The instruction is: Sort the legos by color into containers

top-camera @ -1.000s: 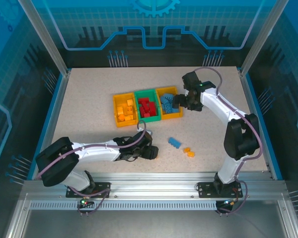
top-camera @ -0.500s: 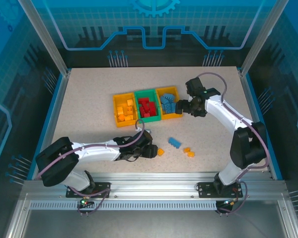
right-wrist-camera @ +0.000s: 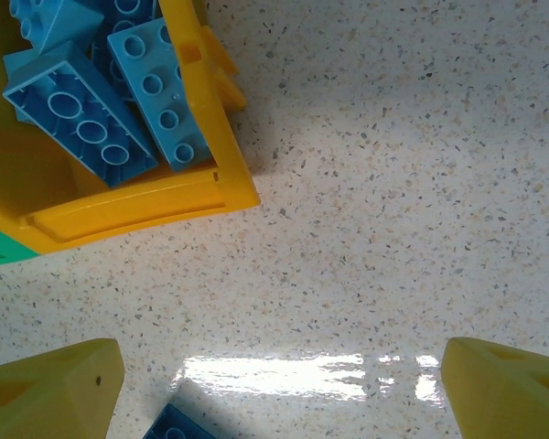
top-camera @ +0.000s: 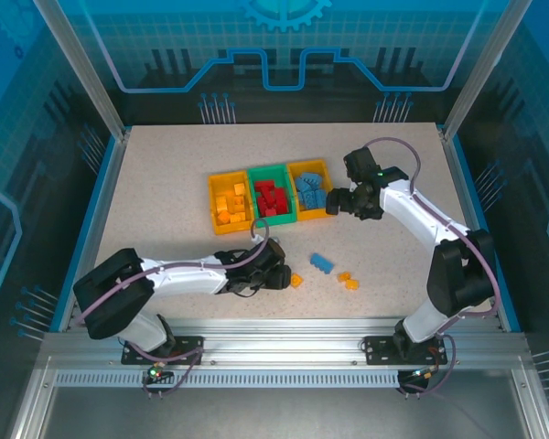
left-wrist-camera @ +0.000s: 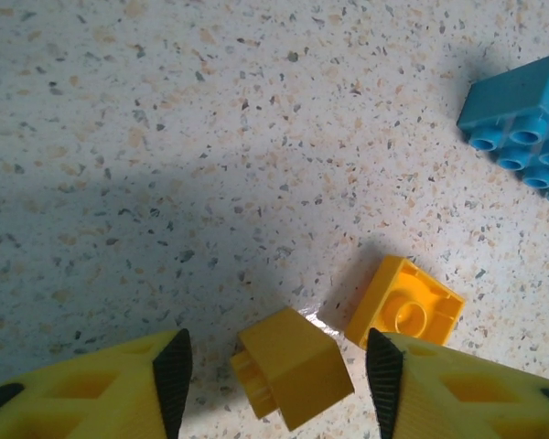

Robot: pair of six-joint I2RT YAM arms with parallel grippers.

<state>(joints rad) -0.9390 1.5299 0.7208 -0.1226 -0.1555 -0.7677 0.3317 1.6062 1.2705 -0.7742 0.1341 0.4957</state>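
Nearest the arms' bases, the left gripper (left-wrist-camera: 277,375) is reaching low over the table (top-camera: 165,183), at about six o'clock of the bins. Its fingers (left-wrist-camera: 172,373) are standing at a middling width on either side of a yellow brick (left-wrist-camera: 293,368). A sliver of table is showing between each pad and the brick, so nothing is being held. Given the task, the straddle looks like the setup for a pinch. The brick is lying turned and tipped, with its studs pointing toward seven o'clock, so it may twist as the pads meet it.

A second yellow brick (left-wrist-camera: 405,313), hollow side up, is sitting just beside it at one o'clock. It is close to the right-hand finger and is likely to get nudged. A blue brick (left-wrist-camera: 522,123) is lying well apart at two o'clock, cut off by the picture's edge. From overhead the wrist is covering the fingertips, and only one of the two yellow bricks is showing. A pair of orange bricks (top-camera: 348,279) is lying farther toward three o'clock.

Farther out, the bins are sitting in a row. The left yellow bin (top-camera: 212,206) is holding sorted yellow bricks (top-camera: 229,203), the green bin (top-camera: 271,168) is holding red bricks (top-camera: 271,194), and the right yellow bin (right-wrist-camera: 137,206) is holding blue bricks (right-wrist-camera: 82,119). From overhead, the right gripper (right-wrist-camera: 279,389) is hovering just beside that last bin at its four o'clock, with its fingers spread wide and gripping nothing. A dark blue shape (right-wrist-camera: 178,425) at the bottom edge of the right wrist view is too cropped to identify.
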